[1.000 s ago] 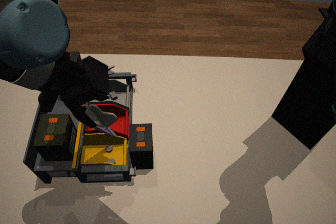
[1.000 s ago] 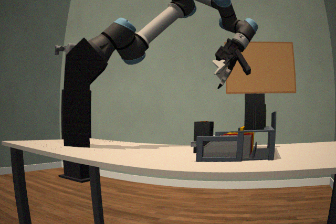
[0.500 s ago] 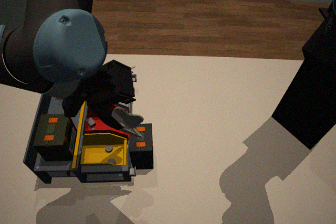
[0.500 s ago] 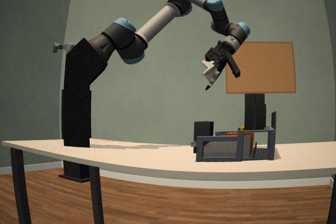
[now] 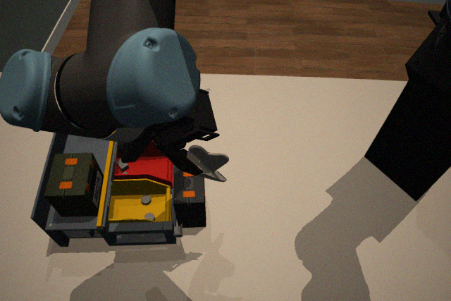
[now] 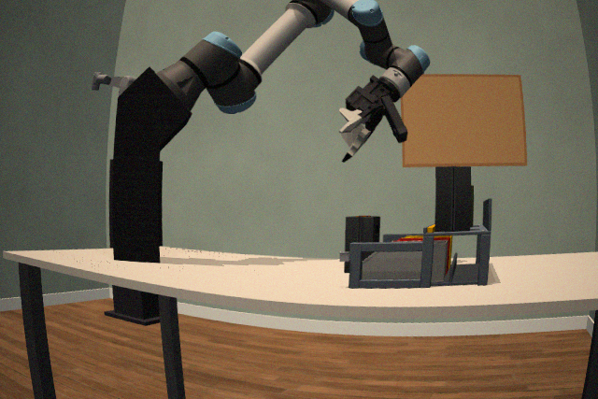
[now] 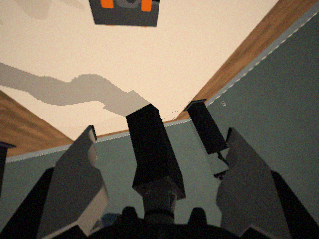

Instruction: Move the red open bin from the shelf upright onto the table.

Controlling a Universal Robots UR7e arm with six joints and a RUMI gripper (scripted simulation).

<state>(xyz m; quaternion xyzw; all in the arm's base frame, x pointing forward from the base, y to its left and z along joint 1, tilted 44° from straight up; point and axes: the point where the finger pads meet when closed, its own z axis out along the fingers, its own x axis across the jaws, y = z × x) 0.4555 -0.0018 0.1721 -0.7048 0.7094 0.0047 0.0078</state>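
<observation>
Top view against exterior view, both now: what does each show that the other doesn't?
Only top: a gray part inside the red bin, and two round gray parts in the yellow bin.
Only exterior: the orange-brown wall board and the table legs.
Both: the open gripper, above the table, the shelf with the red bin in it, and the black case beside it.

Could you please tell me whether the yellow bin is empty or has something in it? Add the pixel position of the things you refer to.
Not empty: in the top view, two small grey parts (image 5: 146, 199) lie inside the yellow bin (image 5: 123, 210).
</observation>
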